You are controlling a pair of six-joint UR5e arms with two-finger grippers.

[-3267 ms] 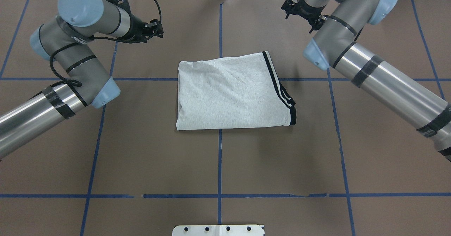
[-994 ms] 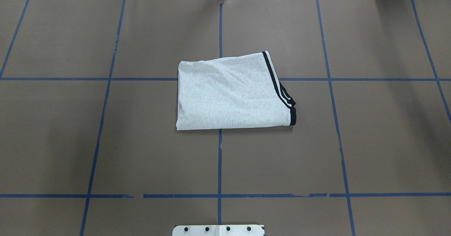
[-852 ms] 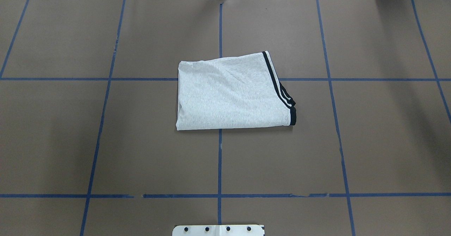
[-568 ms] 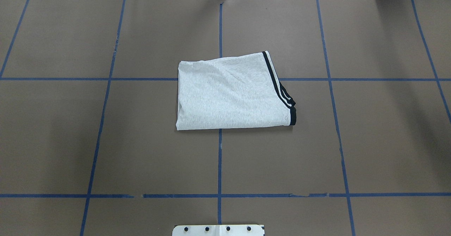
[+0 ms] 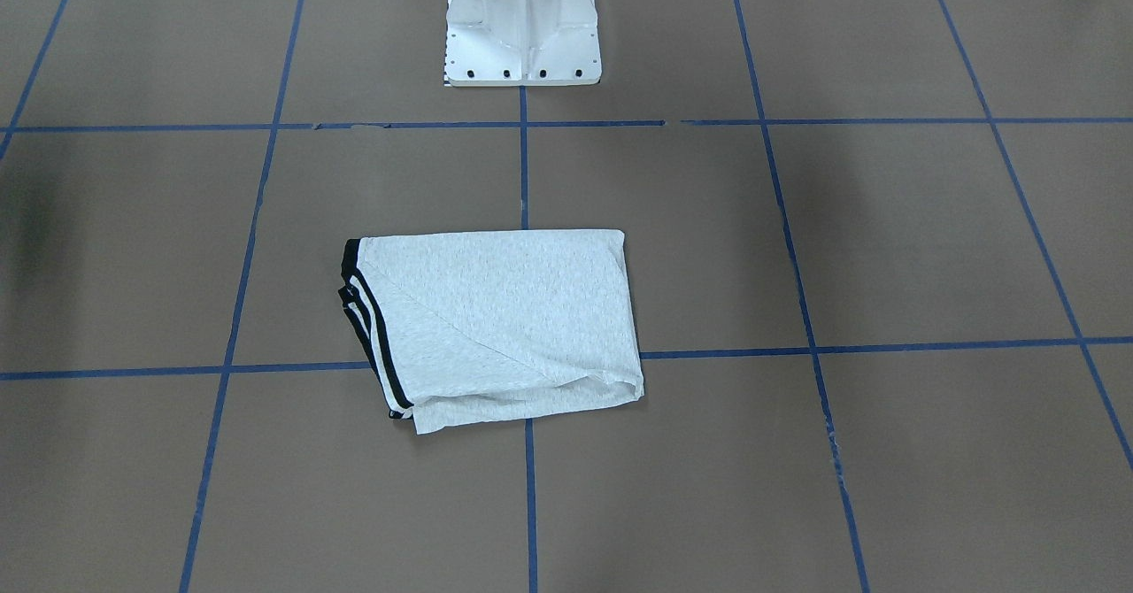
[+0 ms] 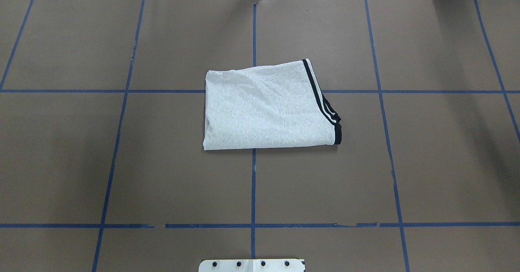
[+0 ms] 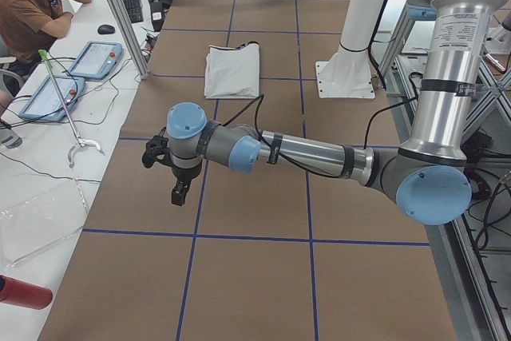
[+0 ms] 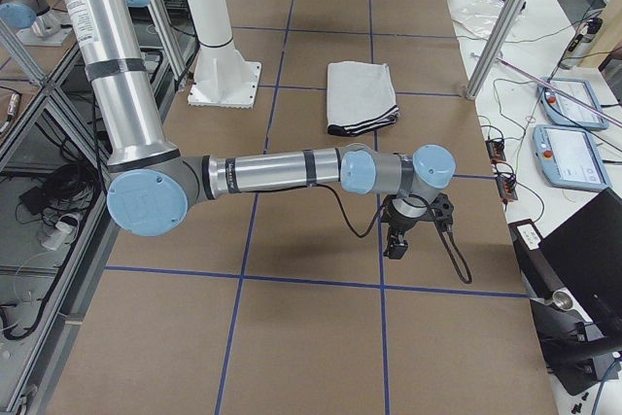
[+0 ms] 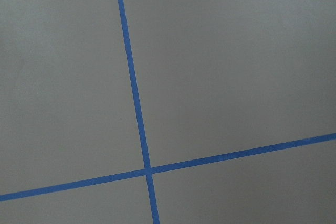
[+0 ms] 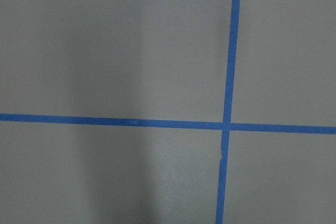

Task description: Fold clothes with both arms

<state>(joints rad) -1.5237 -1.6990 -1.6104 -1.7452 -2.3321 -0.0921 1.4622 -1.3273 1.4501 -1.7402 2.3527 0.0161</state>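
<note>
The light grey T-shirt [image 6: 264, 109] lies folded into a compact rectangle at the middle of the brown table, with its black-and-white striped trim [image 6: 323, 101] along its right edge. It also shows in the front view [image 5: 496, 319] and in both side views [image 7: 231, 69] [image 8: 360, 94]. The printed face is hidden. My left gripper [image 7: 179, 193] hangs over the table's left end, far from the shirt; it is open. My right gripper [image 8: 397, 245] hangs over the right end, and it is open too. Both wrist views show only bare table.
The white pedestal base [image 5: 522, 18] stands behind the shirt. A side bench holds tablets [image 7: 96, 57] and a grabber tool, with a seated person [image 7: 32, 5] beside it. This bench flanks one long side of the table. Blue tape lines grid the table.
Both arms have swung out of the overhead view toward the table's ends since the earliest frame. The folded shirt has not moved.
</note>
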